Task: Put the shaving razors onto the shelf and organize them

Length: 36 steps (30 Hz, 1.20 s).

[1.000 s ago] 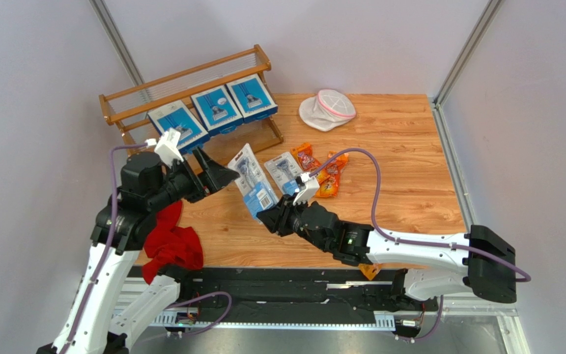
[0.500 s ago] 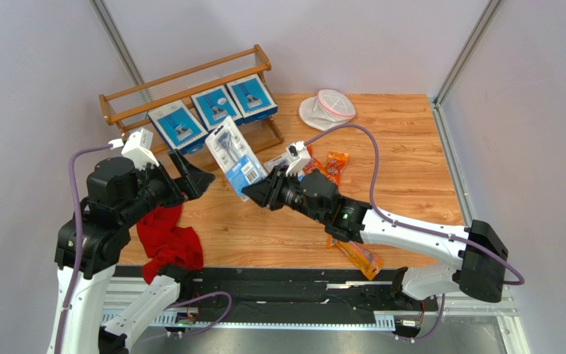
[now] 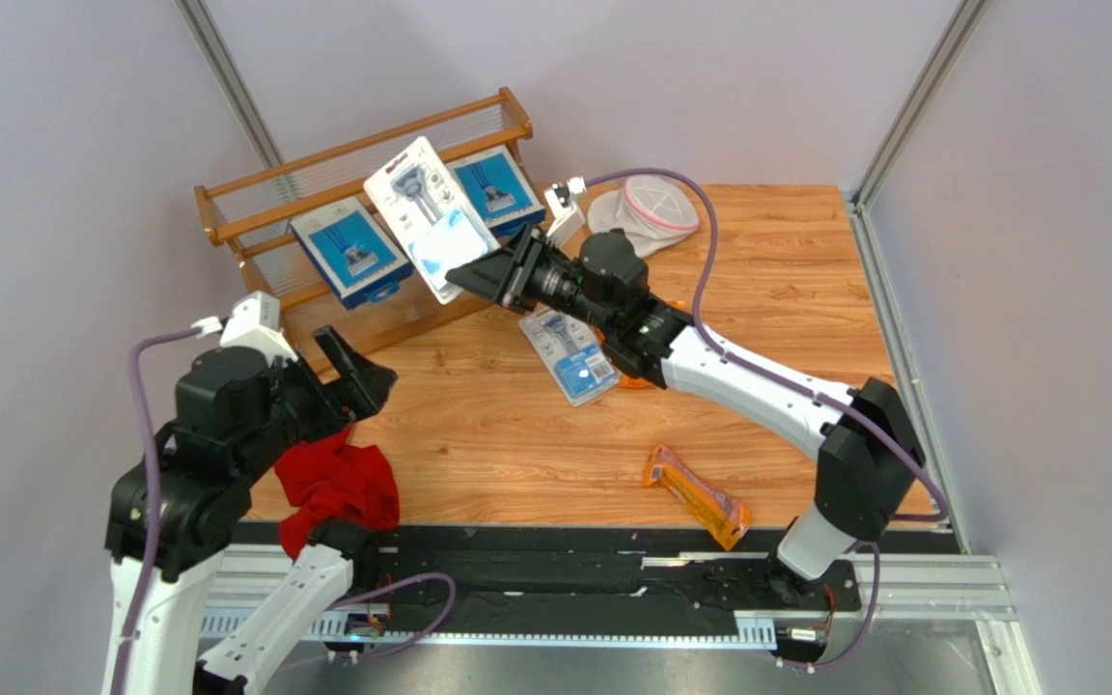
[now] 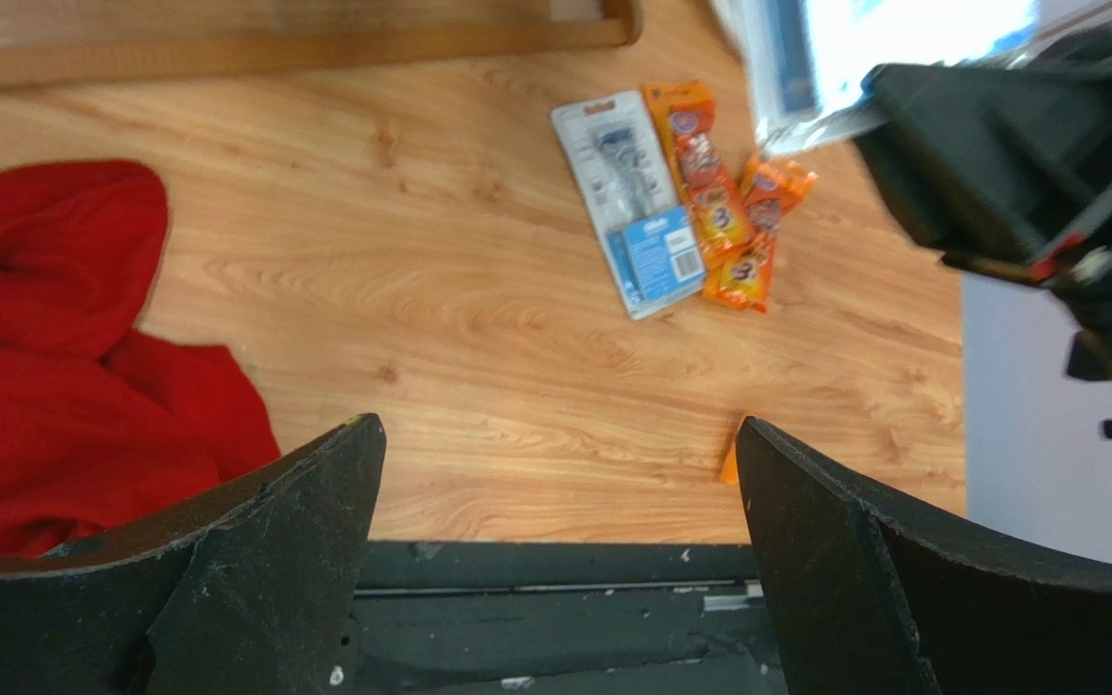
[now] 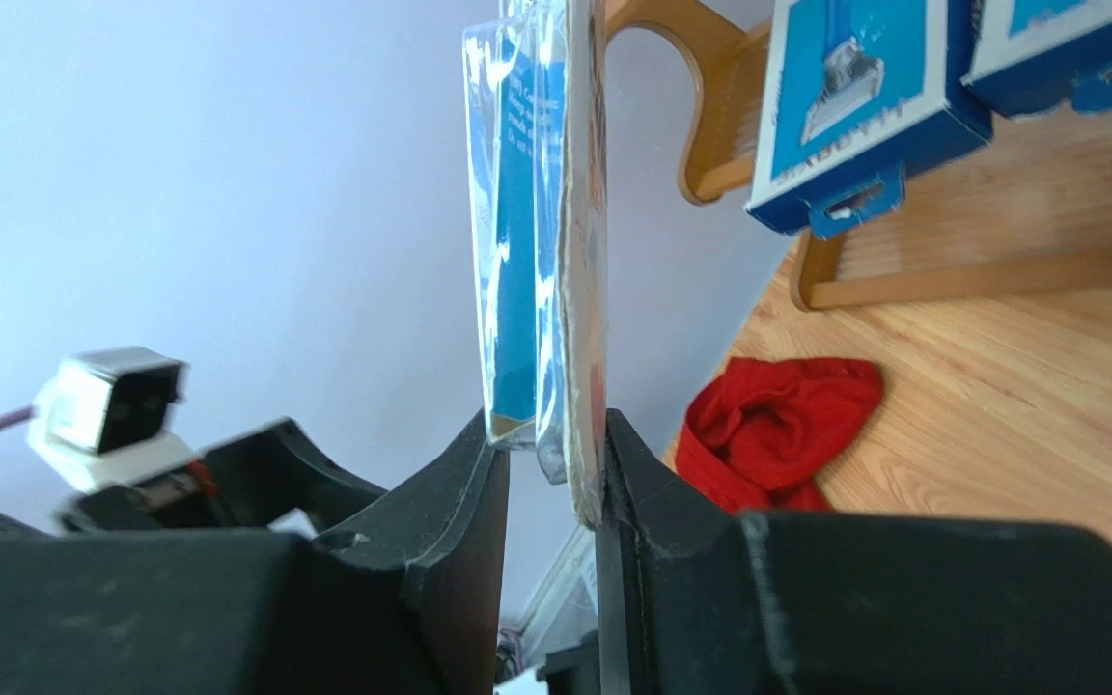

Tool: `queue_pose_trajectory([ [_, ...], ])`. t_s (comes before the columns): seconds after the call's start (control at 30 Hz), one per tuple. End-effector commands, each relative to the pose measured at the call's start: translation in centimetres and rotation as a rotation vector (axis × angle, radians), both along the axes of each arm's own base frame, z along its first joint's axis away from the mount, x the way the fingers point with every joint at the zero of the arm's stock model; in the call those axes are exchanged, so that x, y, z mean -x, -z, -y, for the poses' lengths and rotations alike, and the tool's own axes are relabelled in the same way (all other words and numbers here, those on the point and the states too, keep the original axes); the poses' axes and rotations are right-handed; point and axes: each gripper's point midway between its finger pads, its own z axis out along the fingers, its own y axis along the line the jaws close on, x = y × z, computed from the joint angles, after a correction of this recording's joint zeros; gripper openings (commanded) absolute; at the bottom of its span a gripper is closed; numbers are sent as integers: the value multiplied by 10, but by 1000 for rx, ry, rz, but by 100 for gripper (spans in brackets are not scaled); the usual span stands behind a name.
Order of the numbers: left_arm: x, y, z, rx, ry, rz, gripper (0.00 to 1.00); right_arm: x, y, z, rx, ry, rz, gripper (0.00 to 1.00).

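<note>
The wooden table [image 3: 794, 304] has a smooth, varnished grain. At its 11 o'clock corner stands the shelf [image 3: 359, 154], a brown rack of thin rail slats between rounded end posts, its long axis running from 8 to 2 o'clock in the overhead view.

The right arm reaches far across to it. The right gripper [image 3: 487, 272] is closed narrowly on the lower edge of a blister pack [image 3: 424, 217], a stiff card backing under glossy clear plastic with a blue label. The pack lies at 10 o'clock from the jaws, its long axis pointing from 5 towards 11 o'clock. It stands over the shelf's front, between two flat blue boxes [image 3: 352, 249] of matte card, and hides the space between them. I cannot tell whether it touches the rack. My judgement is that the placement depends on keeping the pack upright while lowering it into the rack. The right arm is plainly the nearer one.

The left gripper [image 3: 356, 369] is spread wide and holds nothing. It hangs at 7 o'clock from the shelf, above a rumpled red cloth [image 3: 337, 490].

A second blister pack [image 4: 635, 203] lies flat mid-table, touching small crinkly orange bags [image 4: 722, 217]. One more orange bag [image 3: 695, 495] lies near the front edge.
</note>
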Motion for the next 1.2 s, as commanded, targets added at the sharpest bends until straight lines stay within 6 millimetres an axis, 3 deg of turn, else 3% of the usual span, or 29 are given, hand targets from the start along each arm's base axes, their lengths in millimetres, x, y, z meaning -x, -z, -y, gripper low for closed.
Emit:
queue_pose_trajectory([
  [0.0,-6,38,4,2,-21,-124,99,-4,-65,-7,-150,-75,62,0],
  [0.03,-9,50,6,3,-18,-147,99,-11,-60,-12,-144,-76,48,0],
  [0.07,-10,57,9,16,-18,-162,99,-13,-75,-14,-165,-90,58,0],
  [0.2,-12,83,21,62,13,-208,99,-27,-90,-30,-163,-121,65,0],
  [0.23,-14,92,24,68,17,-223,99,-29,-91,-35,-159,-130,65,0],
  [0.27,-14,94,27,82,27,-232,99,-36,-75,-45,-128,-144,26,0],
  [0.3,-15,98,28,89,27,-239,99,-37,-92,-48,-154,-154,44,0],
  [0.37,-16,108,30,100,29,-263,99,-40,-92,-56,-158,-177,31,0],
  [0.6,-16,132,35,142,31,-309,99,-71,-70,-87,-194,-167,-80,0],
  [0.63,-15,137,36,145,35,-318,99,-75,-81,-88,-216,-157,-67,0],
  [0.73,-12,144,36,147,37,-327,99,-88,-85,-95,-238,-126,-79,0],
  [1.13,-2,165,36,141,51,-358,99,-149,-57,-102,-306,8,-216,0],
  [1.17,-2,165,36,143,53,-355,99,-156,-46,-105,-298,18,-234,0],
])
